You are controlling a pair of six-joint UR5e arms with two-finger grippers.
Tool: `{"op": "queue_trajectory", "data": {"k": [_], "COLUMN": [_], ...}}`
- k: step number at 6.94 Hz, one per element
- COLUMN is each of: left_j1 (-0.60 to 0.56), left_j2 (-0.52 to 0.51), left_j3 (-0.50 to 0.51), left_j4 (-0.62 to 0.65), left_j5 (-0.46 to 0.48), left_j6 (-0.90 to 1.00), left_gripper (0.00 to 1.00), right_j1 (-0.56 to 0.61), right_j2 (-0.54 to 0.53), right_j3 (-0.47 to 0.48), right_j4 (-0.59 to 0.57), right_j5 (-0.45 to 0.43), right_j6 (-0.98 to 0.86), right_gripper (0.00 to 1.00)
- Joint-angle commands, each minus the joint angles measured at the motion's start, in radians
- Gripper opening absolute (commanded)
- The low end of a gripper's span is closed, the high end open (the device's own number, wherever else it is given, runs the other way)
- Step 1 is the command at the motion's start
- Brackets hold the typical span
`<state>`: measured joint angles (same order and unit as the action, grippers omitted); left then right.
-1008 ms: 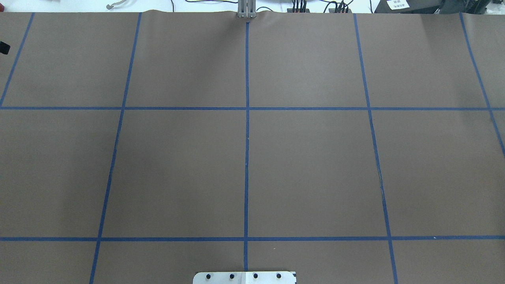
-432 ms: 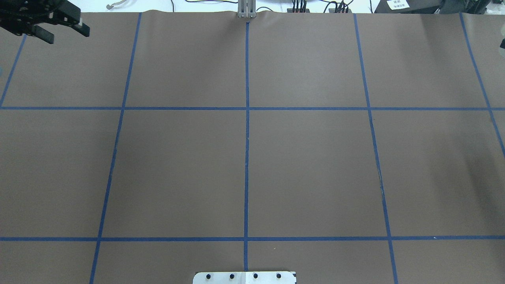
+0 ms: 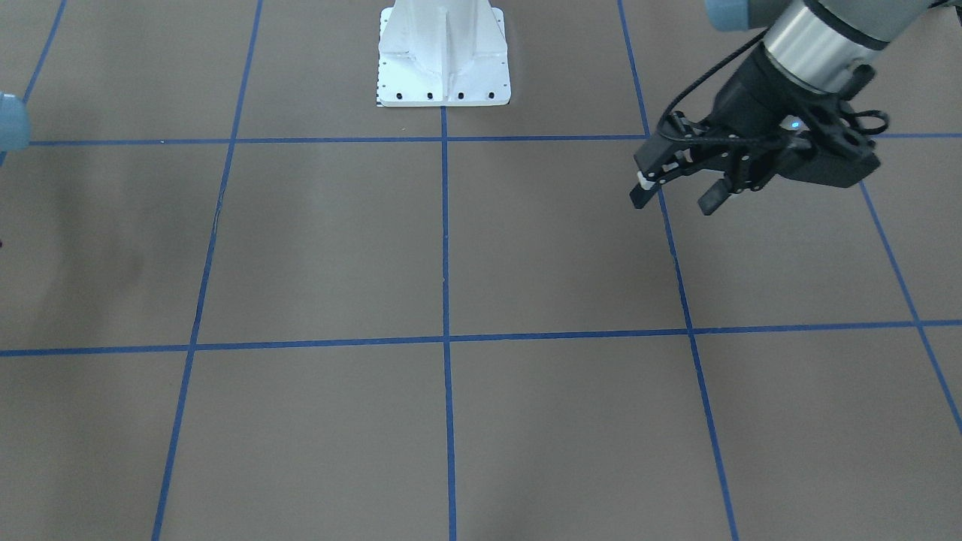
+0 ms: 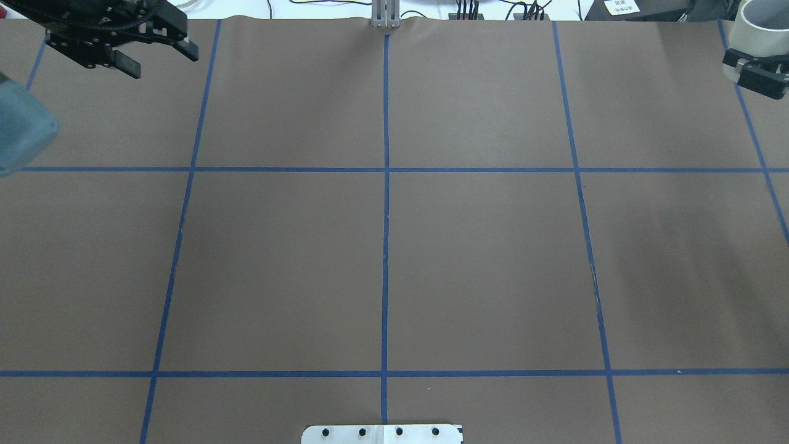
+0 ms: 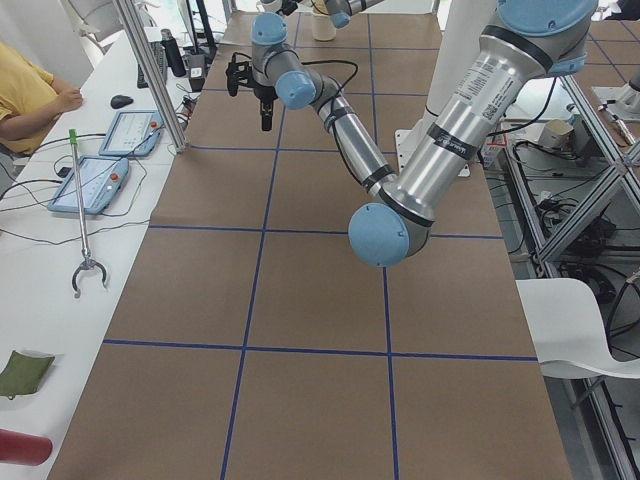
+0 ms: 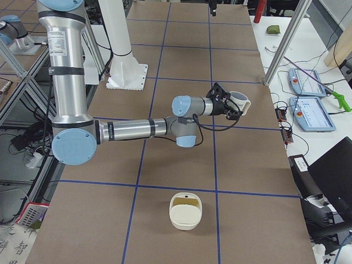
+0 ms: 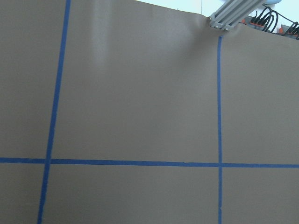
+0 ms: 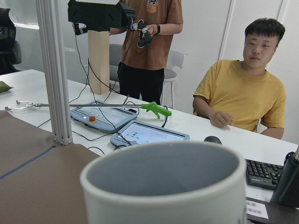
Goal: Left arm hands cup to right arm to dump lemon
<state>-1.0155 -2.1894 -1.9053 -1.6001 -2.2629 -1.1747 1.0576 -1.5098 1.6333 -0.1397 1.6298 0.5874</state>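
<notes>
Cup (image 6: 240, 102) hung above the operator-side edge of the desk (image 6: 165, 220), the jaws of the right gripper (image 6: 230, 105) holding it around its outside. The jaws of the left gripper (image 3: 674, 201) were spread and empty. A loosened grip here would probably drop the cup onto the desk.

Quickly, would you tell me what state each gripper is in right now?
Left gripper: open, holding nothing.
Right gripper: closed on the cup.
</notes>
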Motion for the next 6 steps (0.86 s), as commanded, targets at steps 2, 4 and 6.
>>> {"op": "queue_trajectory", "data": {"k": [2, 4, 6], "left_j1": [0.095, 0.115, 0.121], "left_j2": [-0.117, -0.211, -0.221], "left_j3": [0.028, 0.086, 0.109], "left_j4": [-0.001, -0.004, -0.035], "left_j5": [0.077, 0.077, 0.078], "left_j6": [-0.250, -0.386, -0.411], "left_gripper": [1.00, 1.00, 1.00], "right_j1": [-0.252, -0.438, -0.557], "right_j2": [0.135, 0.270, 0.383], "right_j3": [0.060, 0.054, 0.050], "right_j4": [-0.183, -0.297, -0.443], "right_j5": [-0.322, -0.570, -0.753], "right_j6": [-0.001, -0.004, -0.180], "right_gripper": [0.00, 0.00, 0.00]}}
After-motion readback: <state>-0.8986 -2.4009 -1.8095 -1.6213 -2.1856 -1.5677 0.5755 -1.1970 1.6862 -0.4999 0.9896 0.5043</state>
